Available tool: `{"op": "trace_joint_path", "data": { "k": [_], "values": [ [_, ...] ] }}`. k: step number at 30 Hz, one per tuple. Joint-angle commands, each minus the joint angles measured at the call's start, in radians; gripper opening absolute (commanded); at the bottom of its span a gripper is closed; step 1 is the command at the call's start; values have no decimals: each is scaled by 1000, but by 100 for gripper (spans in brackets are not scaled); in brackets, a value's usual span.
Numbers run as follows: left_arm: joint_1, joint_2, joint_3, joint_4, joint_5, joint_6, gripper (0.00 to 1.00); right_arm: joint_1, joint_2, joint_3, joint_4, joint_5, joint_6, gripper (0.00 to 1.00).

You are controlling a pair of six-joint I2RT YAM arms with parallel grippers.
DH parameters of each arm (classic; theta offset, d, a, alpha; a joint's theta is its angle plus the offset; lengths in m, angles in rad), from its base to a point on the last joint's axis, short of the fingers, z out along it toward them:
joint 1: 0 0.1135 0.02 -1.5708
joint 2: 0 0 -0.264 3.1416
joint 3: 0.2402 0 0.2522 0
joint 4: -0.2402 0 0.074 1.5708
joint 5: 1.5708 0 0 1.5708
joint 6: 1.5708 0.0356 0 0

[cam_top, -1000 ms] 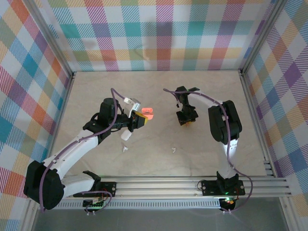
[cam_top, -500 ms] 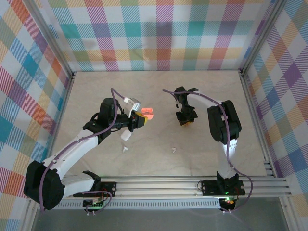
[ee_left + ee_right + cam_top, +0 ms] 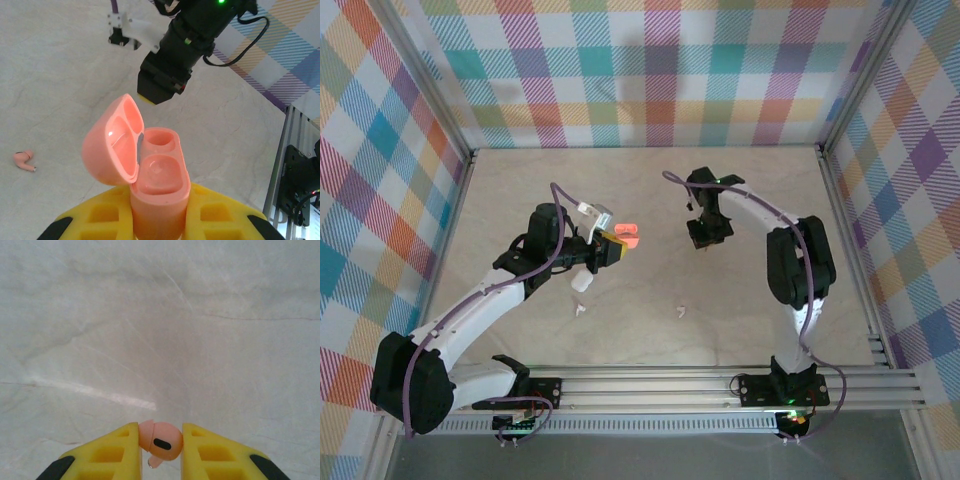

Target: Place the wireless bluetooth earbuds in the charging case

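Earbud — pinched between right jaws.

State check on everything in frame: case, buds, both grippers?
pink case: lid open, both wells empty, held upright
left gripper: jaws shut on the pink case
right gripper: jaws shut on the gripped pink earbud
gripped pink earbud: pinched between the right jaws, not yet in the case
loose pink earbud: lying free on the table
white earbuds: both lying free on the table
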Motion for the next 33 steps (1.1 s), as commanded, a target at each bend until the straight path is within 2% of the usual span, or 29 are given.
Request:
{"op": "trace_joint_path", "data": {
  "k": [1,15,24,33],
  "values": [
    [10,-24,-12,62,8,-31,0,-3,-66,45,-32,-37,-6,22],
    [-4,-58,-17,121,-20,-97,0,39,-324,56,54,-120,-8,19],
    [-54,-49,-15,207,-46,-149,0,96,-451,47,107,-170,-18,18],
    [-137,-46,-63,365,-88,-138,0,173,-611,-56,321,-203,-42,15]
  ]
}}
